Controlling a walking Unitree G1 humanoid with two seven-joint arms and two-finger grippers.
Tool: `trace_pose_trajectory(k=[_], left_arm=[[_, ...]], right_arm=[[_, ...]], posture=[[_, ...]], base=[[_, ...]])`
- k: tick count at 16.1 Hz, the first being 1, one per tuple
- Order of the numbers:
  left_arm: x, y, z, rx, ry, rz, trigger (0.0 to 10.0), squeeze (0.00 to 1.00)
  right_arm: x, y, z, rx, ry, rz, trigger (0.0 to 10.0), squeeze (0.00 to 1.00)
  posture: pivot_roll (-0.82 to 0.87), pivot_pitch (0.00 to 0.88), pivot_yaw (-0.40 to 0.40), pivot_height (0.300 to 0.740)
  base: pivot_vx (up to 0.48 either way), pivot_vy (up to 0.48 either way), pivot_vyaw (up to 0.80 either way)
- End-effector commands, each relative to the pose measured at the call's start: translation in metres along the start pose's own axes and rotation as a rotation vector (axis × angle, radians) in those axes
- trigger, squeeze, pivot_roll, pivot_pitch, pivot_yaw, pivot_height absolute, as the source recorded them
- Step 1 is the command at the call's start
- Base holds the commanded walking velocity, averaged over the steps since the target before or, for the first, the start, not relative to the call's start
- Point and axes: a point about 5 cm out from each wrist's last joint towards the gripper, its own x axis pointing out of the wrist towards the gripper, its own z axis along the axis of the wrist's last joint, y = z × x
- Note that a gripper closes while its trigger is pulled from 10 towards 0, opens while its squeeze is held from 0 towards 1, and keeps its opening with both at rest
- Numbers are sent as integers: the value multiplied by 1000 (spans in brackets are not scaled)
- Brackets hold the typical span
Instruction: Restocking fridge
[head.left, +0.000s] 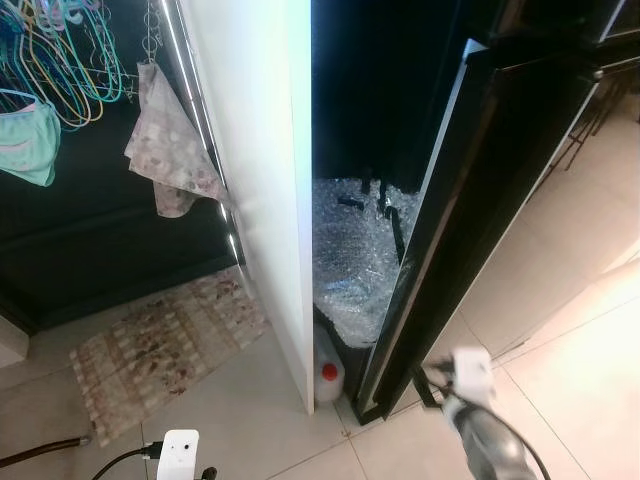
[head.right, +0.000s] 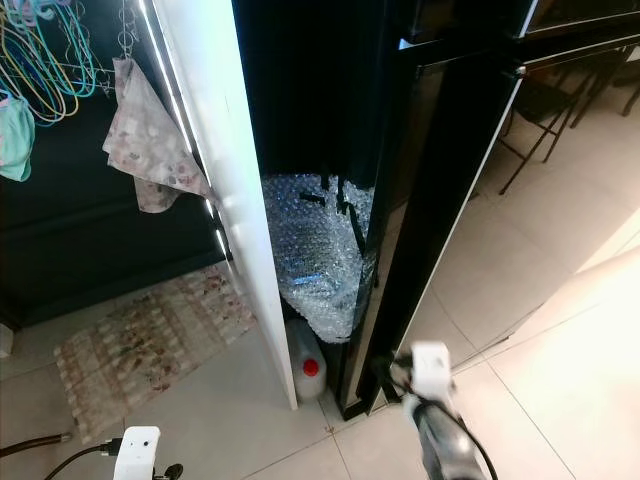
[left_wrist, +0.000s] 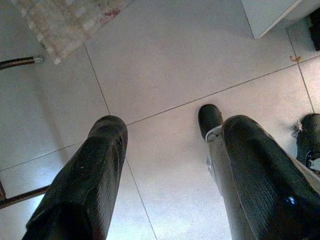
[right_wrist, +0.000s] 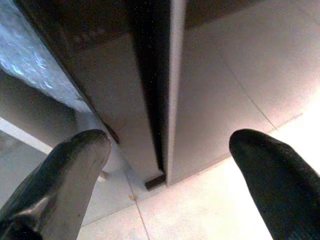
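A tall black fridge (head.left: 480, 200) stands beside a white panel (head.left: 260, 180), its glossy door edge running down to the floor. My right gripper (right_wrist: 170, 150) is open, low by the fridge's bottom corner (right_wrist: 155, 180), with nothing between its fingers. My right arm (head.left: 485, 430) reaches in from the lower right. My left gripper (left_wrist: 167, 132) hangs open over bare floor tiles, holding nothing.
Bubble wrap (head.left: 355, 260) fills the dark gap between panel and fridge. A plastic jug with a red cap (head.left: 328, 372) sits on the floor below it. A patterned rug (head.left: 160, 340) lies to the left, under hangers (head.left: 60, 60) and a hanging cloth (head.left: 170, 150). Chair legs (head.right: 560, 120) stand at the right.
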Motion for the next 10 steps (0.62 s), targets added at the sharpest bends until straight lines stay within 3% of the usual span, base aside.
trace_pose_trajectory(k=[1, 3, 6, 8, 10], left_arm=[[-2, 0, -9, 3, 28, 5, 10000, 0], [-2, -1, -9, 4, 29, 4, 10000, 0], [-2, -2, -8, 5, 30, -5, 10000, 0], [-2, -2, -8, 3, 32, -7, 10000, 0], [-2, -1, -9, -2, 33, -4, 10000, 0]], right_arm=[[-10, -7, -17, 23, 35, -38, 10000, 0], [-14, -7, -27, 25, 79, -48, 10000, 0], [-26, -1, -60, 59, 271, -59, 10000, 0], [-38, 5, -85, 5, 428, -37, 10000, 0], [-41, 8, -90, -15, 455, -20, 10000, 0]], posture=[[-181, 60, 9, 740], [-184, 62, 9, 740], [-181, 65, 10, 740], [-161, 68, 4, 740], [-149, 72, 0, 740]], base=[[0, 0, 0], [0, 0, 0], [0, 0, 0], [0, 0, 0], [0, 0, 0]])
